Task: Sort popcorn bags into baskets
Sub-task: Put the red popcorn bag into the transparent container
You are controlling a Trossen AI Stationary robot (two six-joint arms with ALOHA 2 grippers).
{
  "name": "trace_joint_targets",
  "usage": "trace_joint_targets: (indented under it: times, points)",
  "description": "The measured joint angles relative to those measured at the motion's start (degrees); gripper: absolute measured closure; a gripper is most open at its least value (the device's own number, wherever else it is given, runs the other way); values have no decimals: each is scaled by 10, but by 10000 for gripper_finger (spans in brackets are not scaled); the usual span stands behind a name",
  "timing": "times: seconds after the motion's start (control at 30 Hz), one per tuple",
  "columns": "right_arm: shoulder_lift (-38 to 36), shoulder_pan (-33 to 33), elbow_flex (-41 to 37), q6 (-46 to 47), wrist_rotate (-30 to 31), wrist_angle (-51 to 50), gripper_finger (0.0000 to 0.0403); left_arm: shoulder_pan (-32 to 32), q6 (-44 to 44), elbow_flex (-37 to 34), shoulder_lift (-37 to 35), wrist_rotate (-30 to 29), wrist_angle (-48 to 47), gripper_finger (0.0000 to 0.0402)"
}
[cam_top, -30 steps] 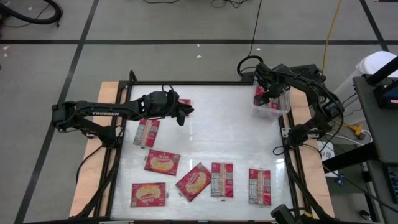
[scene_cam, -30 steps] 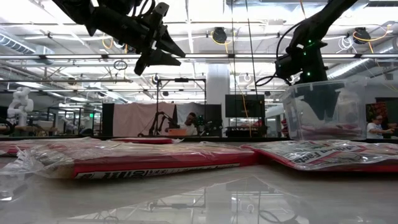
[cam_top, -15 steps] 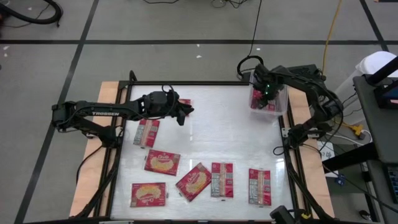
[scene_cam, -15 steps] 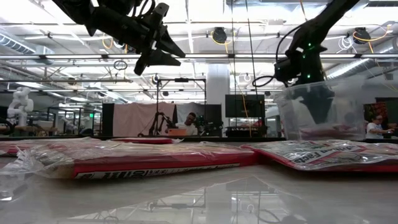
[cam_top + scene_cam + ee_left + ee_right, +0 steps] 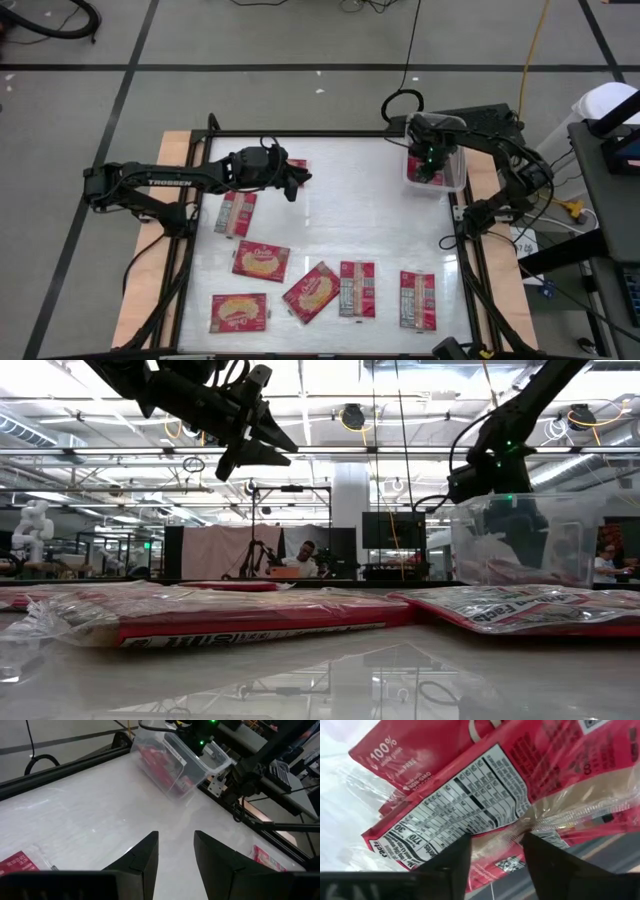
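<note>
Along the near edge of the table [image 5: 380, 220], four popcorn bags lie flat: one [image 5: 238, 312] toward the near left corner with its popcorn picture up, a tilted one [image 5: 311, 291] beside it, then two [image 5: 357, 289] [image 5: 417, 299] showing their grey printed panels. A little farther in, another bag [image 5: 261, 261] rests picture side up, and beyond it one [image 5: 235, 213] lies panel side up near the left edge. My left gripper [image 5: 292, 181] hangs in the air above the far left part of the table, fingers [image 5: 142, 857] parted a narrow way and holding nothing, with one more bag [image 5: 297, 165] just behind it. At the far right corner, my right gripper [image 5: 430, 163] reaches down into the clear basket [image 5: 455, 178], where red bags [image 5: 470, 780] are piled against the wall; its fingers [image 5: 447, 865] stand apart, close over a nutrition panel and not gripping it. In the room beyond the table, a person [image 5: 307, 558] sits at a desk.
</note>
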Motion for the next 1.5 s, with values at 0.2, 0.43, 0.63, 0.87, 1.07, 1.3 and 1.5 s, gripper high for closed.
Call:
trace_joint_targets:
  times: [0.2,0.43,0.63,0.87,1.07,1.3,1.5]
  points:
    - [0,0,-16,0,-13,34,354,0,0,0,0,-3,0,275]
    - [-7,0,-13,8,-12,35,397,0,-2,0,0,-4,0,275]
    - [-46,0,-16,32,-20,31,402,0,-2,0,0,-4,0,275]
    - [-110,0,-16,59,-34,23,403,0,0,0,0,-4,0,275]
    - [-150,0,-16,68,-32,23,403,0,3,0,0,-4,0,275]
    - [-177,0,-15,96,-30,37,403,0,0,0,0,-4,0,275]
    - [-196,0,11,114,-28,29,403,0,-1,0,0,-4,0,275]
